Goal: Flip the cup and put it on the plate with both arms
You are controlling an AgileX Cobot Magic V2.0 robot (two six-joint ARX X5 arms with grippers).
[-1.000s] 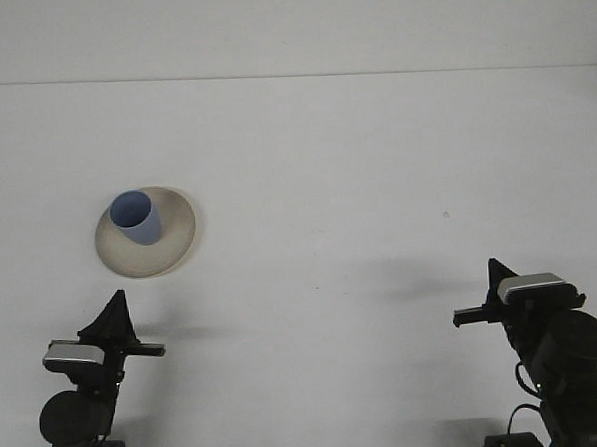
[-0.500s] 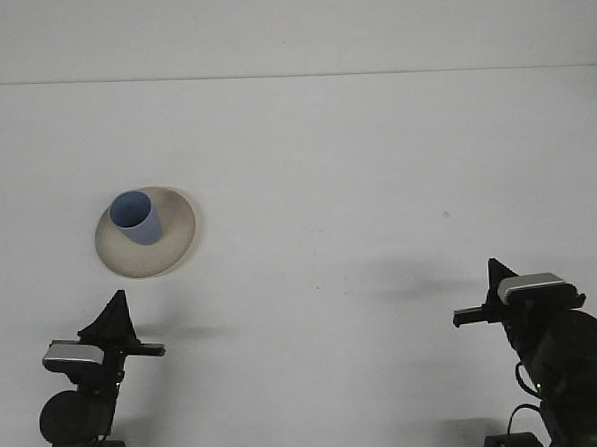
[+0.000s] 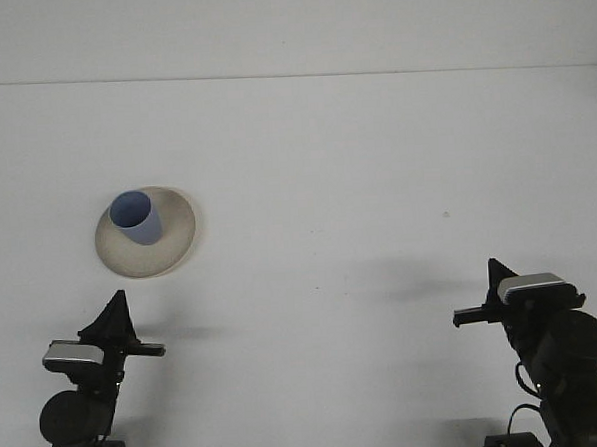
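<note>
A blue cup (image 3: 135, 218) stands upright, mouth up, on a cream plate (image 3: 171, 240) at the left of the white table. My left gripper (image 3: 113, 315) sits low near the front edge, below the plate and apart from it. My right gripper (image 3: 496, 276) rests low at the far right, well away from cup and plate. Nothing is held by either one.
A white table surface (image 3: 356, 180) stretches to a pale back wall. Both arm bases with their wrist cameras occupy the bottom corners. A small dark speck (image 3: 444, 214) marks the table at the right.
</note>
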